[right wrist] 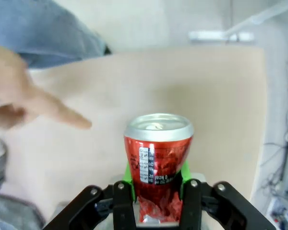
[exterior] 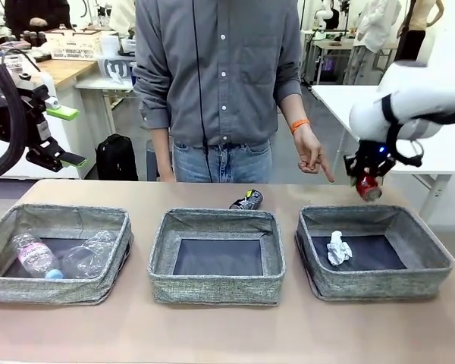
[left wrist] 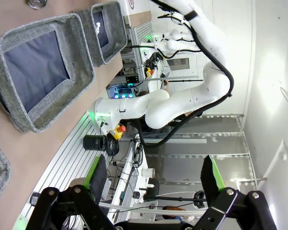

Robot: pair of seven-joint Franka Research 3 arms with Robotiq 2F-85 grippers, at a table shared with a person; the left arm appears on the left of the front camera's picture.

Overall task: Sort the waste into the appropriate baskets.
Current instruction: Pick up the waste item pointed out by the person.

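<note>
My right gripper [exterior: 366,182] hangs above the far edge of the right basket [exterior: 432,262], shut on a crushed red can [right wrist: 157,163] [exterior: 368,186]. A crumpled white paper ball [exterior: 337,248] lies in that basket. The middle basket [exterior: 216,288] has nothing in it. In the left basket [exterior: 53,288] lie a clear plastic bottle [exterior: 35,255] with a pinkish label and another clear plastic bottle [exterior: 91,254]. Behind the middle basket a crushed black can [exterior: 246,200] rests on the table. My left gripper [exterior: 61,136] is raised at the far left, open, with nothing between its green pads [left wrist: 95,172].
A person stands at the far side; one hand [exterior: 312,157] points down toward the table near the red can. The same hand [right wrist: 24,103] is blurred beside the can in the right wrist view. The table edge [exterior: 212,356] in front of the baskets is bare wood.
</note>
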